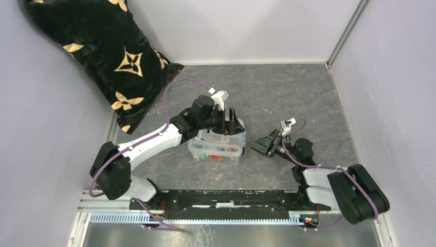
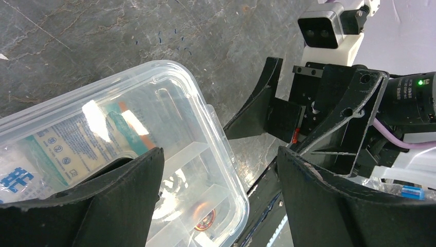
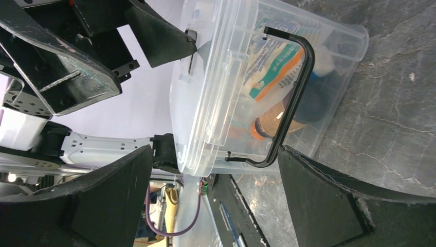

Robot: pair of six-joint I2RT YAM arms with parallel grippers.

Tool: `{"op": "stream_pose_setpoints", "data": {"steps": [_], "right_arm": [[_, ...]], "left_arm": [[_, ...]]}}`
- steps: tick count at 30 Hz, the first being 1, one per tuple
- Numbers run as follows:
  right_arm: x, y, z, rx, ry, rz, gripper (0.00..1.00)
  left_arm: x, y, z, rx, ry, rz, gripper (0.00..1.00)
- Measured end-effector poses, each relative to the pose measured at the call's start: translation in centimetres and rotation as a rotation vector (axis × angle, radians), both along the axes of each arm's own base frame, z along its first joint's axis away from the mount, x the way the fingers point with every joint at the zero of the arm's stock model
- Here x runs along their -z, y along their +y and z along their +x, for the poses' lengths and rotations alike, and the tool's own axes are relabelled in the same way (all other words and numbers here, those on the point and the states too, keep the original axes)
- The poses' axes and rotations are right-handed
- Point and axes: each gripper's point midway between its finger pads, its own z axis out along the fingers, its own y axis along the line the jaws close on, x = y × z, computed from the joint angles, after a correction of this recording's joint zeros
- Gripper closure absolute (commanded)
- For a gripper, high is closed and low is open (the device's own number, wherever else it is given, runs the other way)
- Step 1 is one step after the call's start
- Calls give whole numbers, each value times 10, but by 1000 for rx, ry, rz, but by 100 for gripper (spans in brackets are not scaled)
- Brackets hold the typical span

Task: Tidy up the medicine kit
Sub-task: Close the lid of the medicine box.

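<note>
The medicine kit (image 1: pixel 216 147) is a clear plastic box standing mid-table, with printed packets and an orange-capped bottle (image 3: pixel 267 121) inside. A black carrying handle (image 3: pixel 294 98) hangs on its right end. My left gripper (image 1: pixel 230 122) is open and hovers just above the box's far right corner; in the left wrist view (image 2: pixel 220 154) its fingers straddle the clear top's corner (image 2: pixel 216 144) without touching. My right gripper (image 1: pixel 258 146) is open and empty, low, just right of the box and pointing at it; in the right wrist view (image 3: pixel 216 152) the box end lies ahead of its jaws.
A black pillow with gold flowers (image 1: pixel 103 51) leans in the back left corner. White walls close in the left, back and right. A black rail (image 1: pixel 226 198) with the arm bases runs along the near edge. The right gripper's body (image 2: pixel 329 103) shows close by in the left wrist view.
</note>
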Motion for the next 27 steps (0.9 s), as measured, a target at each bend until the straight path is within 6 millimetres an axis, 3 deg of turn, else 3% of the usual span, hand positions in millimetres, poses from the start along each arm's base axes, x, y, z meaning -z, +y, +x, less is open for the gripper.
{"op": "stream_pose_setpoints", "data": {"steps": [12,24,27], "right_arm": [[-9,7,6,-13,73,133,2],[41,9,11,24,410,153,2],[44,9,13,28,443,160,2]], "left_arm": [[0,0,0,-1,1,2,12],[0,1,0,-5,5,10,13],[0,2,0,-7,7,12,13]]}}
